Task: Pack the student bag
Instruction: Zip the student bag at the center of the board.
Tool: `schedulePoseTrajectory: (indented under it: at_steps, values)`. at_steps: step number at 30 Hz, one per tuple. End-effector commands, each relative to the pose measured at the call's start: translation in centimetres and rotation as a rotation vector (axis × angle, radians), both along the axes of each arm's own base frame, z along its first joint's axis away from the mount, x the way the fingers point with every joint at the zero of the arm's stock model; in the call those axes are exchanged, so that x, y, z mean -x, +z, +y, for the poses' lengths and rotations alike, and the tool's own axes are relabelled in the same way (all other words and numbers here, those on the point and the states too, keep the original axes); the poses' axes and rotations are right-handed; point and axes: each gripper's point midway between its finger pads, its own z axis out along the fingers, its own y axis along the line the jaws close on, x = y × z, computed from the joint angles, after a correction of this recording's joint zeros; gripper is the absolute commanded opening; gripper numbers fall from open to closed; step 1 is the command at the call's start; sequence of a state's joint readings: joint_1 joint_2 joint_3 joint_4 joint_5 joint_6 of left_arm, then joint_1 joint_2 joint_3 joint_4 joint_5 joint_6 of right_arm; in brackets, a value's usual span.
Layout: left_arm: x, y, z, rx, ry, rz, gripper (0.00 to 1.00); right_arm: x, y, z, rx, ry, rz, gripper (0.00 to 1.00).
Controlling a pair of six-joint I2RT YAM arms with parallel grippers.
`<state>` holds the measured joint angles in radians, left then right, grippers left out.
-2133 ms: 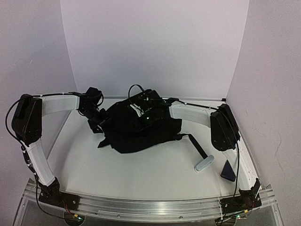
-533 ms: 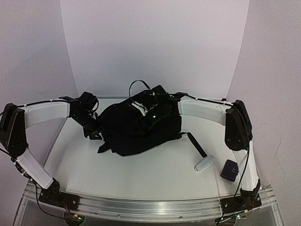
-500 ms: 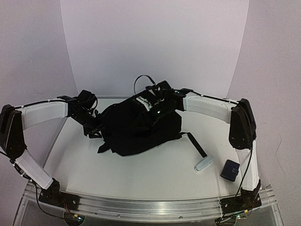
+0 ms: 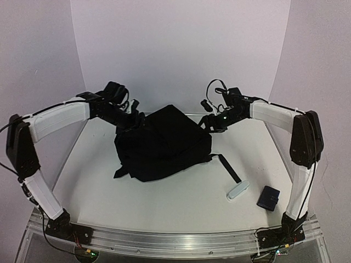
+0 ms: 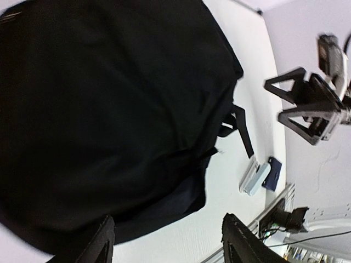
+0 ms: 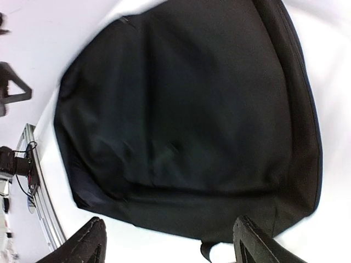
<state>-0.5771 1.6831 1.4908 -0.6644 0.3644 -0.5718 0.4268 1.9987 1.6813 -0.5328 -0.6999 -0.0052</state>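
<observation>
Nearest the arm bases, on the right of the counter [image 4: 164, 211], a small dark-blue pouch [image 4: 269, 198] is lying just beside a flat white thing [image 4: 238, 190]. What the white thing is cannot be told. Both are sitting outside the bag, well apart from either arm.

A black strap [image 4: 228, 167] is trailing from the bag toward the white thing, its end stopping close to it.

The bag [image 4: 163, 143] is slumping in a soft heap at the middle of the counter. From above and from both wrists only smooth black cloth is showing. No open mouth or zip is visible, so whether it is open cannot be told.

Farthest back, the two arms are hanging over the bag's far corners, one on each side. The left fingers [image 5: 102, 244] are standing wide apart and grasping nothing, with the bag below them. The right fingers [image 6: 89, 244] are likewise spread and empty above the cloth. Neither pair is touching the bag.

By the look of it, the packing is only partly done, or the bag is just being arranged, since two things are waiting outside. The next move is probably calling for one arm to find and hold open the bag's mouth. The right arm, the closer one, would then be reaching back for the white thing or the pouch, minding the strap beside them.
</observation>
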Motion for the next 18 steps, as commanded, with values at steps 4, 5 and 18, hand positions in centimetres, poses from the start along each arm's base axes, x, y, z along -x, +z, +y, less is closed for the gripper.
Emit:
schedulePoseTrajectory:
  at_steps: [4,5,18]
  values:
    - [-1.6,-1.2,-10.0,0.051,-0.207,-0.029,0.62,-2.9,-3.7,-2.0,0.087,-0.151,0.06,0.8]
    - [-1.6,-1.5,-10.9,0.051,-0.226,-0.022,0.61,-3.3,-3.9,-2.0,0.095,-0.163,0.058,0.81]
    - [-0.7,-6.6,-14.6,-0.025,-0.273,0.079,0.59,-5.1,-7.7,-2.9,0.169,-0.248,0.101,0.89]
